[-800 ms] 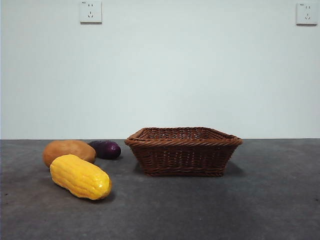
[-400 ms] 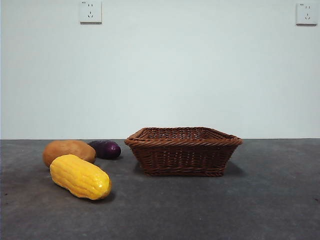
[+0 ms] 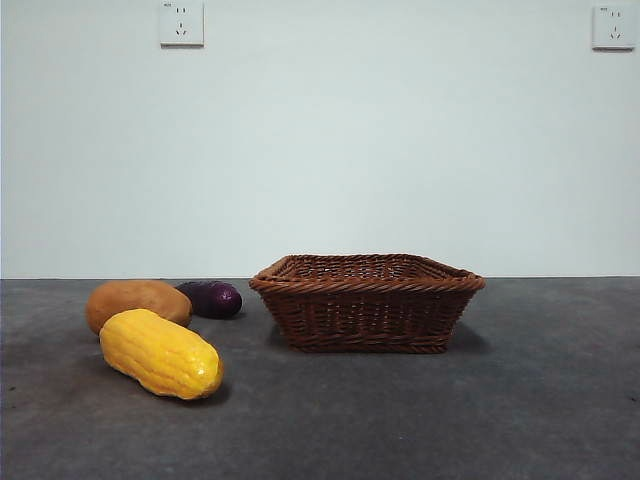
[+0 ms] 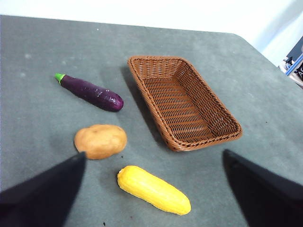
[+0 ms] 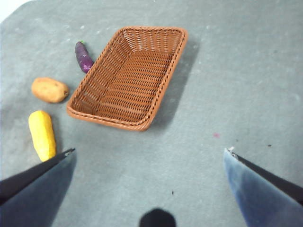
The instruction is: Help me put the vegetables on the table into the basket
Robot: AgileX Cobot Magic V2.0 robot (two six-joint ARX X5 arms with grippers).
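Observation:
The yellow corn cob (image 3: 160, 353) lies on the dark grey table (image 3: 420, 420) at the front left. The orange-brown potato (image 3: 137, 302) sits just behind it, and the dark purple eggplant (image 3: 211, 299) lies behind that. The brown wicker basket (image 3: 367, 300) stands empty to their right. In the left wrist view the corn (image 4: 154, 189), potato (image 4: 100, 141), eggplant (image 4: 91, 92) and basket (image 4: 182, 100) lie below my left gripper (image 4: 154, 158), which is open and high above them. My right gripper (image 5: 149, 151) is open above the table, near the basket (image 5: 129, 76).
A white wall with two power sockets (image 3: 181, 23) stands behind the table. The table's far corner shows in the left wrist view (image 4: 236, 37). Neither arm shows in the front view.

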